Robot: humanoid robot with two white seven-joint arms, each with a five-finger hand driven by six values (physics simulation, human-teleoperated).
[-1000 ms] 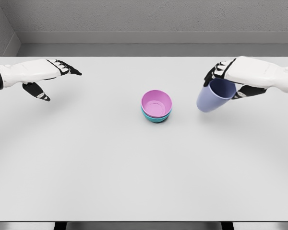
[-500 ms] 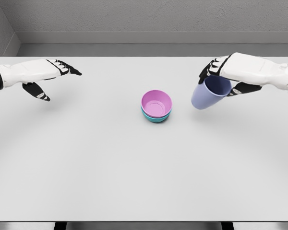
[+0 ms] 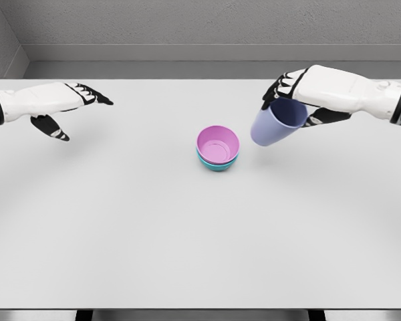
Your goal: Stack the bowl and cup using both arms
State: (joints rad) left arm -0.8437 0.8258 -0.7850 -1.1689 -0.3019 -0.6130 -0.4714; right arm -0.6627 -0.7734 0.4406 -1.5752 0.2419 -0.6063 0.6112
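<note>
Single head view, high above near edge of counter (image 3: 187,254), angled down and forward toward grey back wall (image 3: 207,23). Mid distance: whole counter width in frame (arms enter from both side edges). No second view, so no shared part.

Right hand and cup shift left toward the bowls.

Across the earlier frames to now, the right hand (image 3: 307,93) carries the lavender cup (image 3: 273,124) steadily leftward and slightly up. The cup, tilted with its base pointing lower left, now sits just right of the pink bowl (image 3: 218,144), closer than before, gap much reduced.
</note>
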